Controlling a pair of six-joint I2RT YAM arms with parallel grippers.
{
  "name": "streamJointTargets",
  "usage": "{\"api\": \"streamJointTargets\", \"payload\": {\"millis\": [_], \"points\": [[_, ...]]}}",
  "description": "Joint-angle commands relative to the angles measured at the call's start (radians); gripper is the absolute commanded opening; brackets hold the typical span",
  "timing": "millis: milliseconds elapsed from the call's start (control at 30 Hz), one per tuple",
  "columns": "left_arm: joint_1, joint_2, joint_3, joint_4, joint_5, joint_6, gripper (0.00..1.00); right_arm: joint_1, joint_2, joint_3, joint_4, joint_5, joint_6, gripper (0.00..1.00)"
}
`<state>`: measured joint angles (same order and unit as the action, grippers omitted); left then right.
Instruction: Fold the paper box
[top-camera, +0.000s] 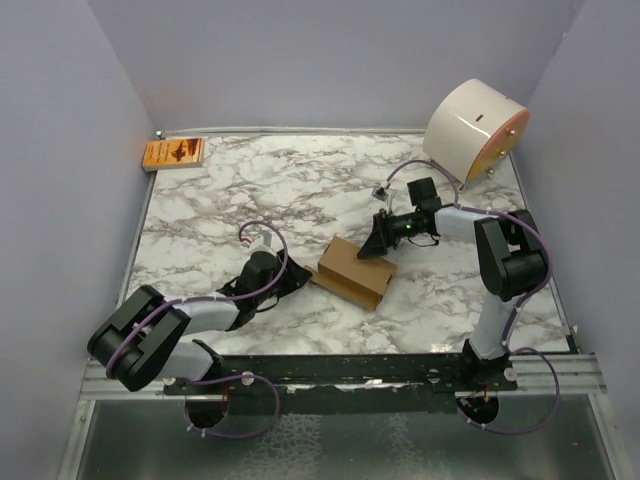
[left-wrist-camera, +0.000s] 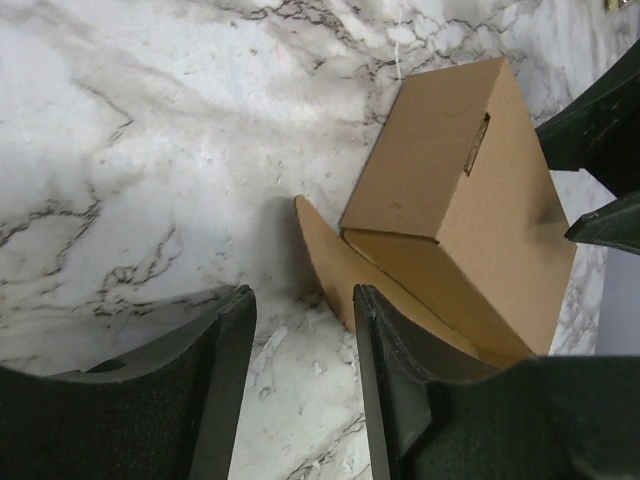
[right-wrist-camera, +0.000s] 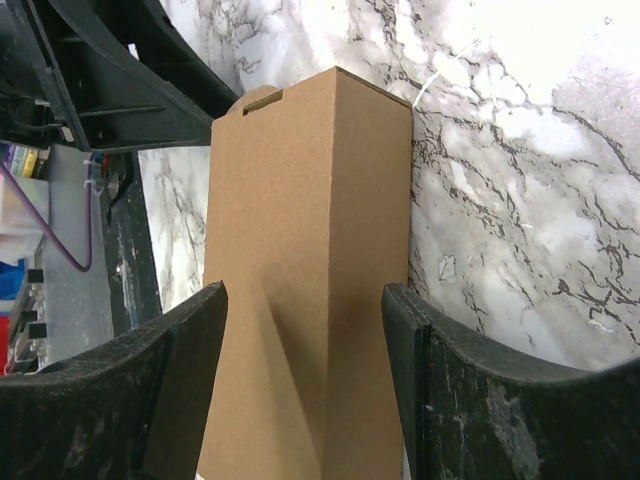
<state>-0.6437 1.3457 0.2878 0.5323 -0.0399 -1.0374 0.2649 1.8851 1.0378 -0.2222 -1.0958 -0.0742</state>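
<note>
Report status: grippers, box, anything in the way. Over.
Left gripper open, beside loose end flap. Right gripper straddling paper box, grip unclear. White cylinder, orange packet at far corners, clear of work.

"What's the paper box (top-camera: 352, 270) made of?"

"Plain brown cardboard. It's matt and unprinted, with smooth faces and crisp creases. The table (top-camera: 300, 190) under it is a white marble pattern with grey veins, smooth with a faint sheen."

"And the right gripper (right-wrist-camera: 305, 295) at the box?"

"Black plastic fingers (right-wrist-camera: 170, 390), matt and grainy, scuffed pale in places. The left gripper (left-wrist-camera: 302, 295) on the box's other side is the same black plastic."

"Beyond the box?"

"A big white cylinder (top-camera: 468, 125) with a glossy shell and a duller tan end, and a small orange packet (top-camera: 173, 153) with print on it. Nearer than the box there's a silvery metal rail (top-camera: 575, 375), and the purple cables (top-camera: 262, 232) look smooth."
</note>
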Motion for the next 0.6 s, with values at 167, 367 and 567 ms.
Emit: {"api": "streamJointTargets", "payload": {"millis": [167,367,567], "points": [[-0.004,-0.032,0.002,-0.007,-0.034,0.026,0.44,0.002,0.006,0.022,0.026,0.016,0.001,0.64],[-0.005,0.021,0.026,0.048,-0.009,0.017,0.42,0.002,0.011,0.025,0.024,0.011,0.0,0.64],[-0.005,0.04,0.032,0.071,0.01,0.022,0.28,0.002,0.021,0.029,0.023,0.002,0.0,0.64]]}}
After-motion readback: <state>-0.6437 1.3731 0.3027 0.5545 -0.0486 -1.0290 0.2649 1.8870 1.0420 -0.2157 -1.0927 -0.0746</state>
